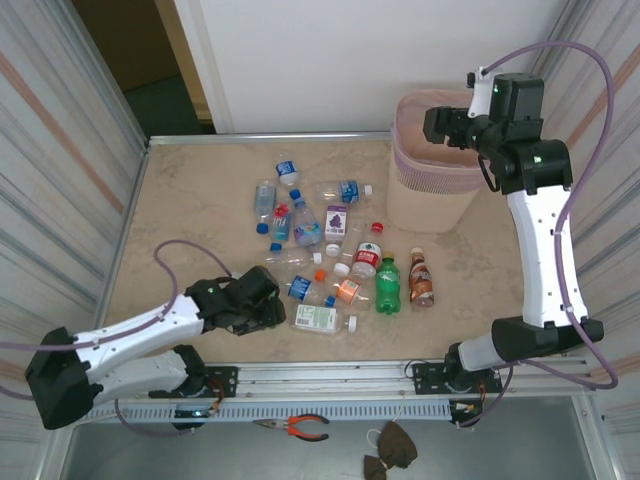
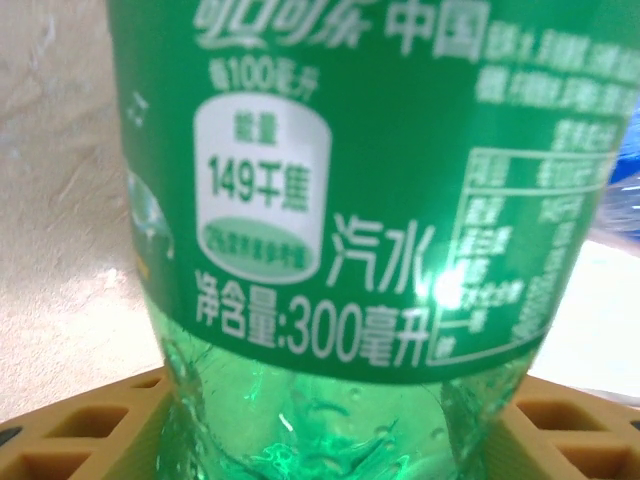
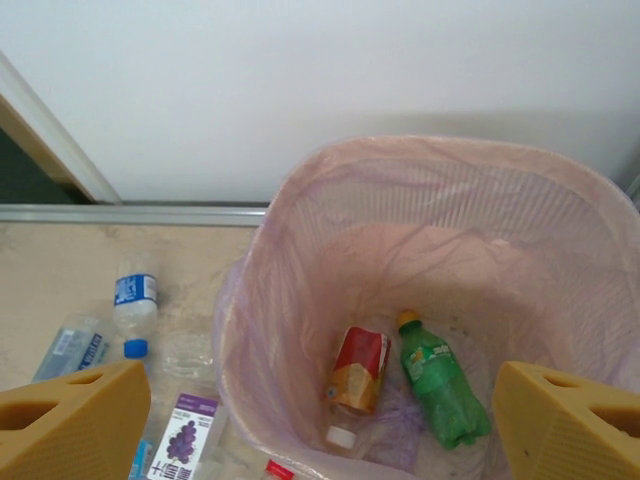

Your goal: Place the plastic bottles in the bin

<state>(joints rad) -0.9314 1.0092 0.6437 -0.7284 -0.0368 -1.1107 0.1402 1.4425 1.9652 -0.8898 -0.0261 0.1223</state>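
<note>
My left gripper [image 1: 262,298] lies low at the near left of the table. In the left wrist view its yellow fingers [image 2: 80,430] flank a green bottle [image 2: 330,200] with a green label; the gripper [image 2: 335,430] is shut on its lower body. Several more plastic bottles lie mid-table, among them a green one [image 1: 388,285], a brown one [image 1: 421,278] and a purple-labelled one [image 1: 336,220]. My right gripper [image 1: 440,125] hangs open and empty over the pink bin [image 1: 430,190]. Below the gripper [image 3: 320,385], the bin [image 3: 300,230] holds a red-labelled bottle [image 3: 357,370] and a green bottle [image 3: 445,385].
A metal rail [image 1: 260,139] edges the table's far side, with corrugated panels left and right. Red-handled pliers [image 1: 300,427] and a dark cloth item [image 1: 390,448] lie below the front rail. Blue-capped bottles [image 3: 132,300] lie just left of the bin.
</note>
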